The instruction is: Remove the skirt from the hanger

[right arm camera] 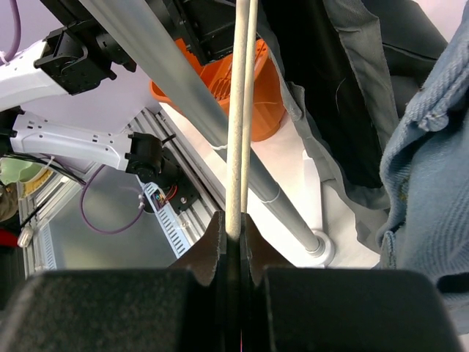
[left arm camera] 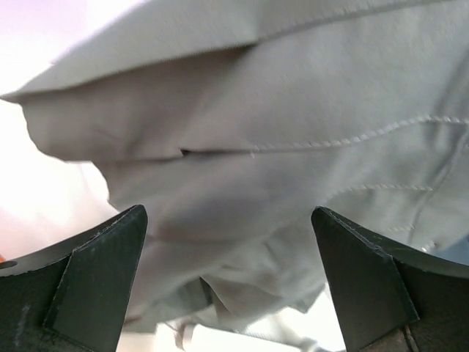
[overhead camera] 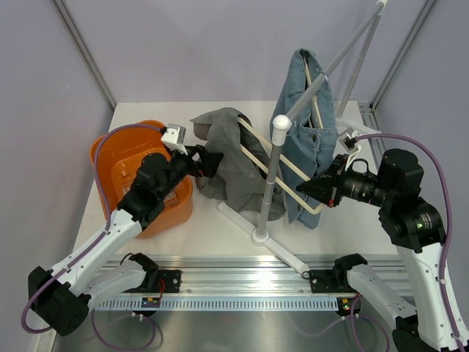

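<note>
**Right claw pinching the hanger, left claw gaping at the skirt**

We are starting at the right gripper (overhead camera: 309,188). Its fingers are pressing tight together on the lower bar of the pale wooden hanger (overhead camera: 308,204). In the right wrist view the right gripper (right arm camera: 234,221) is squeezing that thin rod where it is running straight up toward twelve o'clock.

The left gripper (overhead camera: 212,163) is standing spread as wide as it goes and is holding nothing. In its wrist view the left gripper (left arm camera: 227,211) is facing grey cloth that is filling the space ahead. Its two dark fingers (left arm camera: 95,286) are sitting apart at seven and five o'clock of the frame. We cannot tell whether they are touching the fabric.

Moving outward, the grey skirt (overhead camera: 234,158) is hanging draped over the hanger, above the white table (overhead camera: 212,227). Seen from overhead, the left claw is meeting the skirt at its nine o'clock edge. The right claw is sitting at about four o'clock of the skirt.

The white rack (overhead camera: 272,158) is rising just beside the skirt at its three o'clock. The rack's base is resting on the table at five o'clock. A denim garment (overhead camera: 308,125) is hanging from the rack at two o'clock of the skirt, just beside the hanger.

The orange basket (overhead camera: 121,158) is sitting at nine o'clock, under the left arm.
</note>
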### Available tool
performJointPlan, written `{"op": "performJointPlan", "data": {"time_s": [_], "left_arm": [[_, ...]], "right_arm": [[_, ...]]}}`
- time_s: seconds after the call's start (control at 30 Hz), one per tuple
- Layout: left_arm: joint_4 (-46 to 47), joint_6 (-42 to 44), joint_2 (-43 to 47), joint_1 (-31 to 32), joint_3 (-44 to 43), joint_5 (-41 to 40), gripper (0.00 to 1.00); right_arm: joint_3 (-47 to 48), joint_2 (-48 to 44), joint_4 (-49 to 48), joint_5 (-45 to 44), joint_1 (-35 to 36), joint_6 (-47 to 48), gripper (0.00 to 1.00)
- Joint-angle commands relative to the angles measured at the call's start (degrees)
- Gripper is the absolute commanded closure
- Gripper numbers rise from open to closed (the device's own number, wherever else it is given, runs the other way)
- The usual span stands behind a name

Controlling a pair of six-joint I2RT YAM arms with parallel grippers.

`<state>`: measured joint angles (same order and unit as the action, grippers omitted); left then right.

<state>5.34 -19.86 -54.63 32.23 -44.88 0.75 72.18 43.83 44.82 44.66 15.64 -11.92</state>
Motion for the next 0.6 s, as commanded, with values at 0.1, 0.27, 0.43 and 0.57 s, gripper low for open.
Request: {"op": "performJointPlan", "data": {"time_s": [0.1, 0.27, 0.43, 0.57], "left_arm": [[4.8, 3.7, 0.0, -0.1, -0.6, -2.7, 0.01], [8.4, 4.3, -3.3, 0.0, -1.8, 4.4, 0.01], [12.7, 1.7, -5.2, 0.0, -1.0, 10.5, 0.21], [11.3, 1.3, -6.4, 0.0, -2.5, 13.2, 0.97]], "right_arm": [[1.0, -1.4, -7.4, 7.0, 0.4, -1.3, 1.00], [0.9, -1.5, -8.5, 7.5, 0.3, -2.5, 1.00], [1.1, -1.3, -8.3, 7.3, 0.3, -2.6, 1.00], [1.3, -1.5, -7.0, 6.9, 0.3, -1.8, 1.00]]}}
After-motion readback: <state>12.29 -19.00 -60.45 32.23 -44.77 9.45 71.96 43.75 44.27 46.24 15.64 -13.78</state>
